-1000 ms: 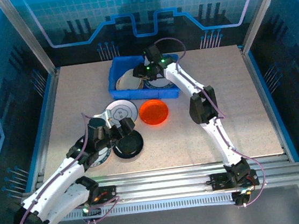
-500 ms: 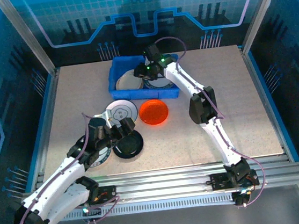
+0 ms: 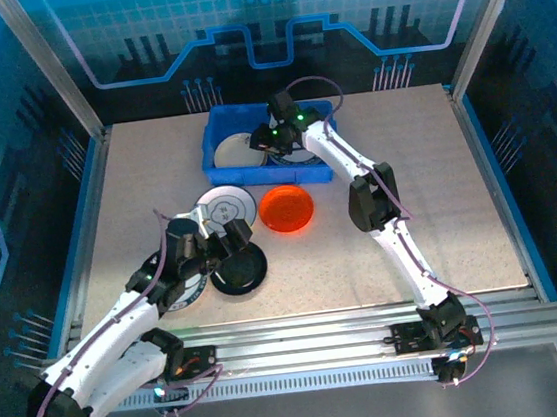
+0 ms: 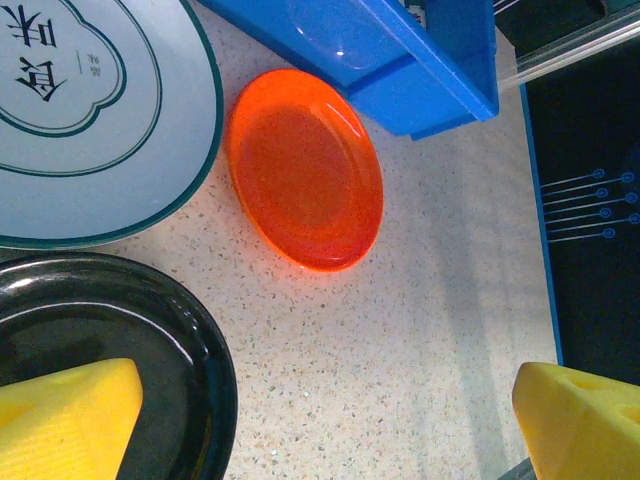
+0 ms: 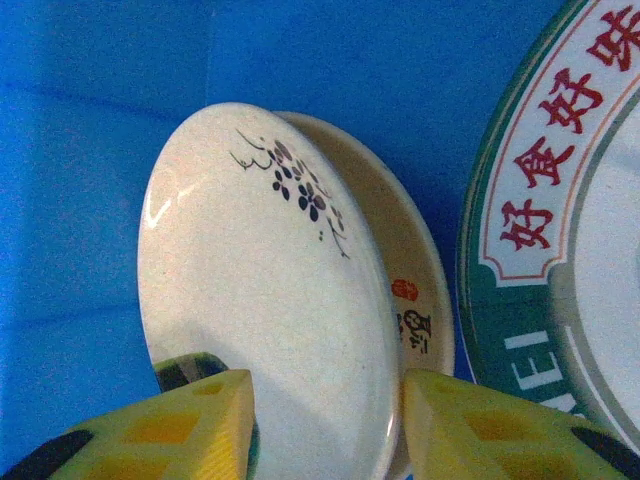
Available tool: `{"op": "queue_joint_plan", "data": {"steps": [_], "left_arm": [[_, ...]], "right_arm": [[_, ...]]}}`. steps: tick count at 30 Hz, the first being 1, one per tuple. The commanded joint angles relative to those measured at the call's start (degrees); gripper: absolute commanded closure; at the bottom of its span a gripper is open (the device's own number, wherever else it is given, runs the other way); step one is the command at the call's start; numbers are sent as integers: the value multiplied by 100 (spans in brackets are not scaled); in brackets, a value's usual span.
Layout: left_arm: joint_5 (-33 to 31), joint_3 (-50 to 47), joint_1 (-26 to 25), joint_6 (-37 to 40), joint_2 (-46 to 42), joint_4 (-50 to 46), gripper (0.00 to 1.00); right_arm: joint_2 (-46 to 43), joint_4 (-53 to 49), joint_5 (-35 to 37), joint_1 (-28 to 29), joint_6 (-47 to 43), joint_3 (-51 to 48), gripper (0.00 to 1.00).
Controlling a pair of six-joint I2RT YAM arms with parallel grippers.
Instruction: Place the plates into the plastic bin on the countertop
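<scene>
The round white plate with a dark green scalloped line [image 4: 110,170], at ten o'clock in the left wrist view, carries dark green Chinese characters cut by the frame edge, one reading 食. At three o'clock in the right wrist view, the teal-rimmed white plate [image 5: 500,340] bears red 好食好味. The beige plate [image 5: 400,240] beside it has marks too small to read.

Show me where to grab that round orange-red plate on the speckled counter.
Probably by its upturned rim on the near right side, pinched from above. The round orange-red plate lies flat; the blue plastic bin crowds its far edge, the white teal-rimmed plate its left.
</scene>
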Motion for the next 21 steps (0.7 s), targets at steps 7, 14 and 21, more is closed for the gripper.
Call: {"op": "queue_joint_plan", "data": {"steps": [7,14,21], "left_arm": [[115,88,36,125,295,310,1],[126,183,36,261,412,404,1],[36,290,34,375,847,857,1]], "right_arm": [[-368,-314,348,-4,-407,33,45],[-1556,63,577,-28,-753,-1078,49],[-4064,1529,649,-30,-1165,-4115,49]]}}
